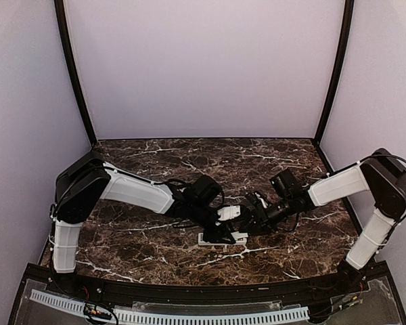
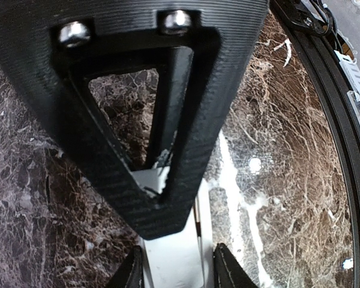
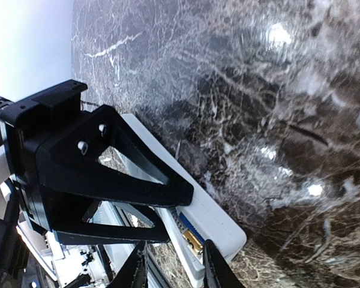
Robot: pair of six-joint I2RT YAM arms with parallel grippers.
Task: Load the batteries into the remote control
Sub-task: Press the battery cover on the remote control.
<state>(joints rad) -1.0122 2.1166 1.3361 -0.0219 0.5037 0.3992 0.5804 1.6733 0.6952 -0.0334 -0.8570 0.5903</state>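
The white remote control [image 1: 208, 238] lies on the dark marble table between the two arms. My left gripper [image 1: 224, 233] is shut on it; in the left wrist view its fingers [image 2: 227, 271] press both long sides of the remote control [image 2: 174, 258]. My right gripper [image 1: 247, 227] hovers just over the remote's right end, open [image 3: 173, 273], with nothing held. In the right wrist view the remote control [image 3: 228, 222] shows its open recess with a blue battery [image 3: 189, 225] lying in it beside a gold contact. The left gripper's black fingers [image 3: 108, 174] hide the rest of the recess.
The table's black raised rim [image 1: 189, 294] runs along the near edge, with a white perforated strip [image 1: 189, 317] below it. Pale walls enclose the back and sides. The two arms nearly touch above the remote.
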